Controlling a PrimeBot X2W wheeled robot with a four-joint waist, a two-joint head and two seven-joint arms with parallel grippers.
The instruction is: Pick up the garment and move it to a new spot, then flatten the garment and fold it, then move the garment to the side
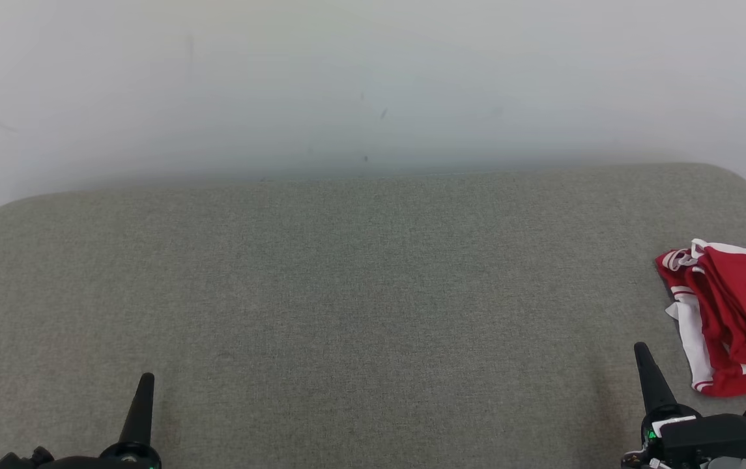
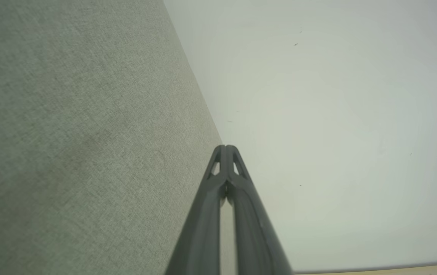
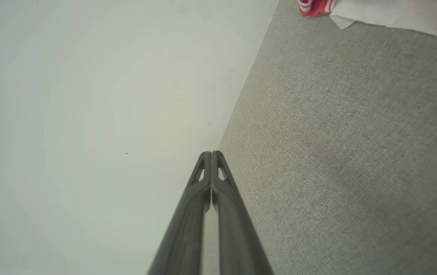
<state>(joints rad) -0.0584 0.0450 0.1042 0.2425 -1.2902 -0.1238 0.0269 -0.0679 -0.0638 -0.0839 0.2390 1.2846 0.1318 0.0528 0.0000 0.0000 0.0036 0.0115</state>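
A red garment (image 1: 734,319) with white trim lies bunched in folds at the right edge of the grey fabric surface (image 1: 359,293); its right part runs out of the head view. A strip of the garment (image 3: 386,13) crosses the top of the right wrist view. My right gripper (image 1: 641,350) is shut and empty at the lower right, just left of the garment's near corner and apart from it. Its tips (image 3: 211,153) meet in its wrist view. My left gripper (image 1: 146,379) is shut and empty at the lower left, far from the garment, with its fingers (image 2: 224,148) pressed together.
The grey padded surface has rounded far corners and butts against a pale wall (image 1: 373,78) behind it. Wide bare fabric stretches between the two grippers and to the left.
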